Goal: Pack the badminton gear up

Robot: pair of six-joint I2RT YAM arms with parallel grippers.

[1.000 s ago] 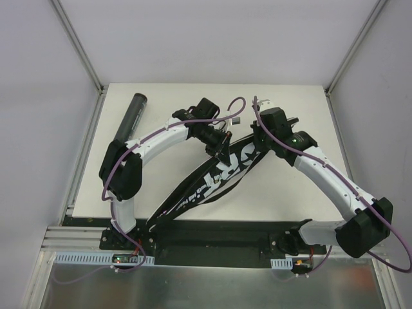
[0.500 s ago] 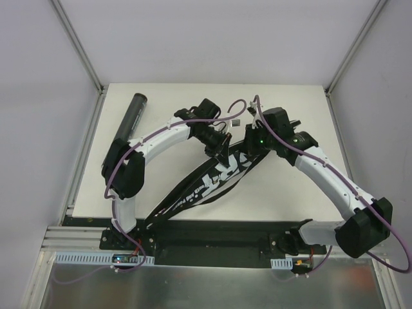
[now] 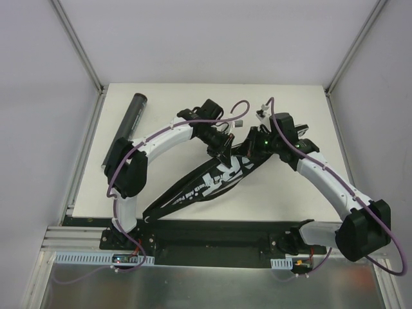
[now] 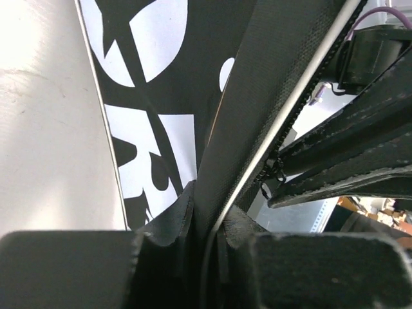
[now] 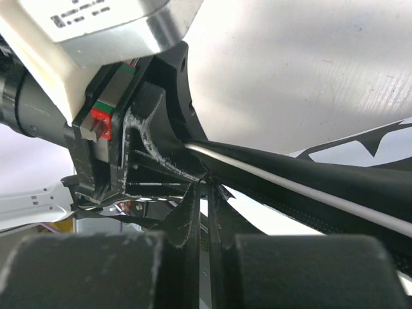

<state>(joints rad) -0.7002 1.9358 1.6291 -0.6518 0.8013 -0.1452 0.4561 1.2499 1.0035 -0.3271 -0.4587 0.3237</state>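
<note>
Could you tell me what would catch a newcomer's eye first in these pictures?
A long black bag with bold white lettering lies diagonally across the middle of the table. Near its middle the left gripper and the right gripper meet, each with its jaws shut on the bag's edge near the zip. A black tube lies along the table's left edge.

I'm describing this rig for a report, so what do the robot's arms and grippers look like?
The left arm and right arm have white links, bulky black joints and a purple cable each. The left gripper and right gripper are matte black.
</note>
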